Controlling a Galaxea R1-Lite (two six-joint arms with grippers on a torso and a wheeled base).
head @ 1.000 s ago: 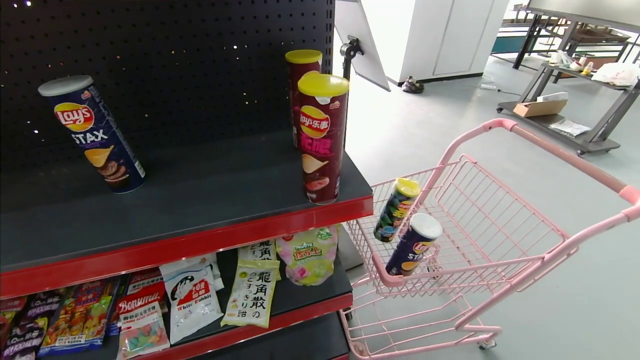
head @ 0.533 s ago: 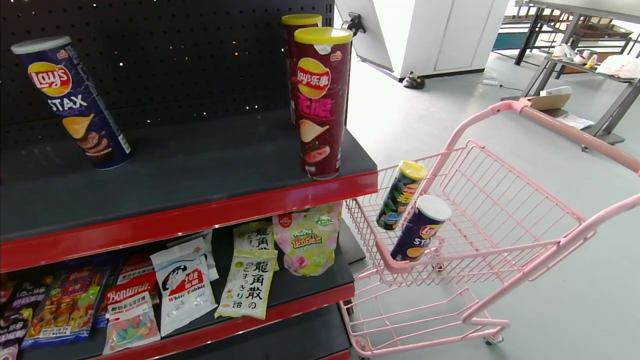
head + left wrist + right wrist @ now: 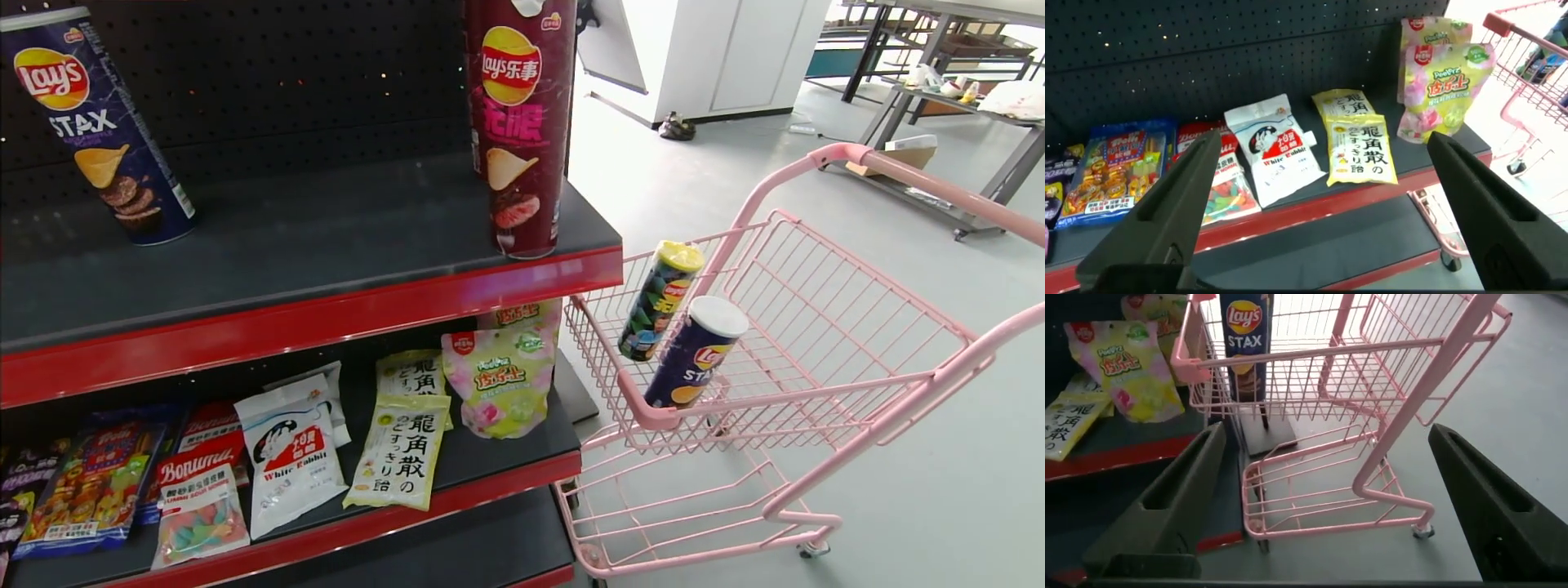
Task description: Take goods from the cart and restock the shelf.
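in your head view the cart (image 3: 939, 186) stands just beside the shelf's right end, and two cans lean in its basket at the corner nearest the shelf: a navy can (image 3: 694, 353) with a white lid, and behind it, touching or nearly so, a dark can (image 3: 658, 300) with a yellow lid. on the top shelf (image 3: 326, 237) a maroon can (image 3: 518, 139) stands upright at the right front corner with another can close behind it, mostly hidden, and a second navy can (image 3: 94, 131) stands well apart at the left. on the lower shelf (image 3: 510, 457) flat snack bags lie in a row, among them a white bag (image 3: 290, 457), a yellow bag (image 3: 400, 457) and a pink-and-green bag (image 3: 500, 384) propped at the right end. in your left wrist view the left gripper (image 3: 1323, 212) has its jaws spread wide and released, holding nothing, facing the lower shelf's bags, with a corner of the cart at the edge. in your right wrist view the right gripper (image 3: 1323, 506) is likewise released and holds nothing, its jaws wide apart, facing the cart from low down; you see the navy can through the basket wires at the end by the shelf.
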